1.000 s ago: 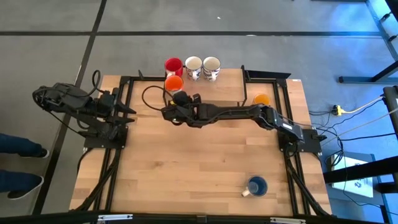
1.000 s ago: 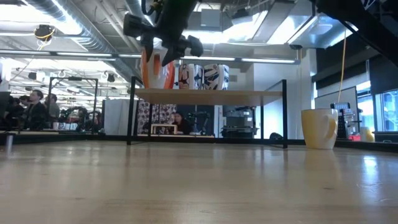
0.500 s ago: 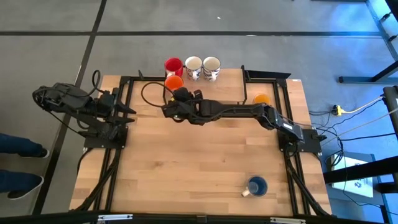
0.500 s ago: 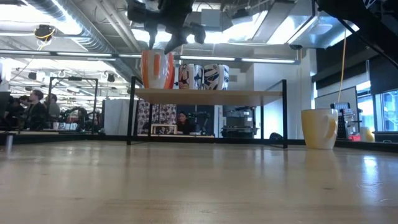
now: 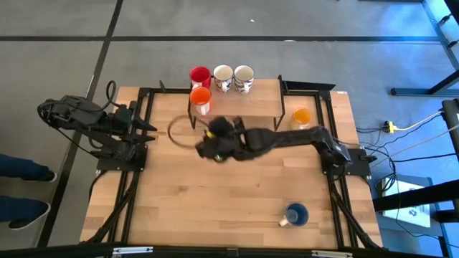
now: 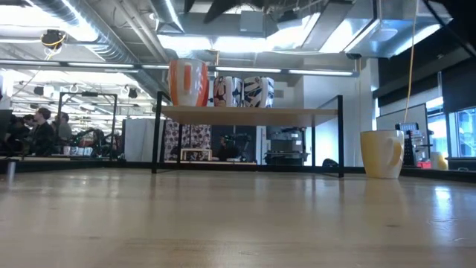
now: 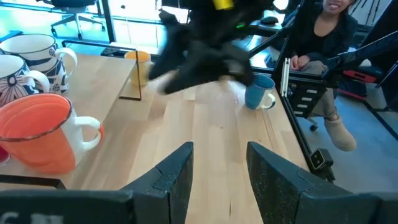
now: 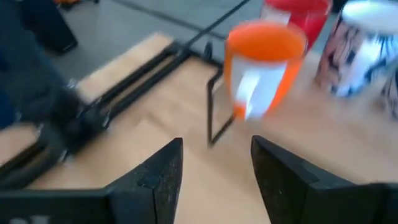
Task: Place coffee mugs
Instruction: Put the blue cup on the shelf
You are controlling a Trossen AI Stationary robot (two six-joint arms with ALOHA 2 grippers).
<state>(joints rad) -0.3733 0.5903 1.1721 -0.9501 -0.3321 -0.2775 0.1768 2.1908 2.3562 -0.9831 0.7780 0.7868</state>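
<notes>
The orange-red mug (image 5: 200, 97) (image 8: 264, 62) stands upright on its base at the near left corner of a raised shelf (image 6: 253, 113). Behind it on the shelf stand the red mug (image 5: 199, 75) and two white patterned mugs (image 5: 223, 77) (image 5: 244, 77). On the table, the yellow-orange mug (image 5: 301, 116) (image 6: 381, 154) stands upright near the right edge and the blue mug (image 5: 295, 213) near the near edge. My right gripper (image 5: 215, 140) (image 8: 214, 162) hovers open, nearer than the shelf, touching nothing. My left gripper (image 7: 217, 168) waits open at the table's left edge.
The shelf stands on thin black legs (image 6: 157, 134) along the far edge, with open tabletop (image 5: 215, 193) in front of it. A black cable loop (image 5: 179, 129) hangs from my right arm's wrist. A seated person (image 7: 323, 37) is beyond the table's near edge, toward its right end.
My right gripper has come away from the orange-red mug on the shelf, risen out of the top of the low view and drawn back toward the table's near edge. The mug stays standing on the shelf where it was.
</notes>
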